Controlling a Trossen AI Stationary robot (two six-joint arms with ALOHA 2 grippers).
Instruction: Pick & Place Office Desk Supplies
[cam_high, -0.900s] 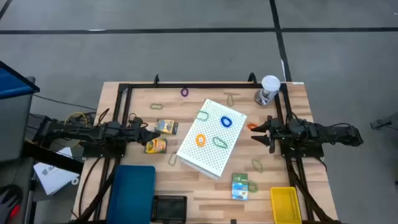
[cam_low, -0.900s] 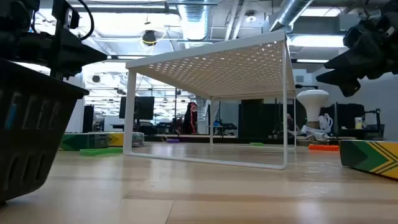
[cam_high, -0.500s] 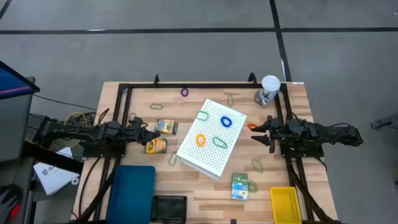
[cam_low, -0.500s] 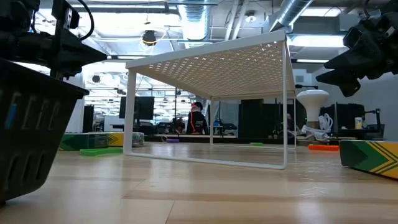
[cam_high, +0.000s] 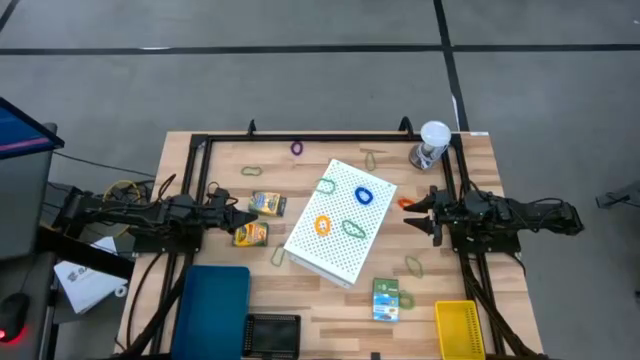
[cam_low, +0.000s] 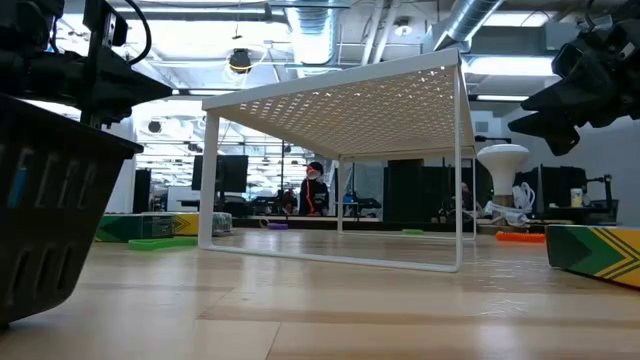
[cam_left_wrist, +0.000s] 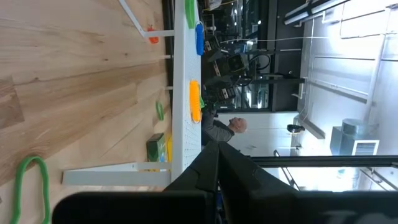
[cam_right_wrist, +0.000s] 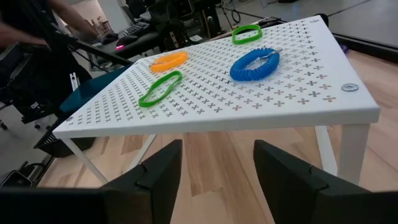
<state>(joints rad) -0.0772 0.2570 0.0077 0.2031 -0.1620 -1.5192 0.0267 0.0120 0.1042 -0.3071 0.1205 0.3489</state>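
Left gripper (cam_high: 243, 213) clenched shut, nothing in it, hovering at the table's 9 o'clock side between two crayon boxes: upper crayon box (cam_high: 268, 204) just past its tip at about 1 o'clock, lower crayon box (cam_high: 250, 235) just beside it at 5 o'clock. Right gripper (cam_high: 418, 213) at the 3 o'clock side, fingers half open, empty, pointed at the white perforated box (cam_high: 330, 250) mid-table; small orange item (cam_high: 404, 203) on the wood right by its upper finger

On top of the perforated box: blue loop (cam_high: 363, 196), orange loop (cam_high: 322, 225), green loop (cam_high: 353, 229), another green loop (cam_high: 326, 185) toward the 12 o'clock corner. Right wrist view shows all four lying flat on the perforated top

Loose on the table (cam_high: 468, 150): purple loop (cam_high: 297, 148) at 12 o'clock edge, olive loops (cam_high: 252, 171) scattered, one (cam_high: 413, 265) at 4 o'clock of the box. Green card box (cam_high: 386, 299) near the 6 o'clock edge, a green loop touching it. Clear cup with white lid (cam_high: 431, 144) at the 1 o'clock corner; yellow bin (cam_high: 459, 328) at 5 o'clock; blue bin (cam_high: 211, 310) at 7 o'clock
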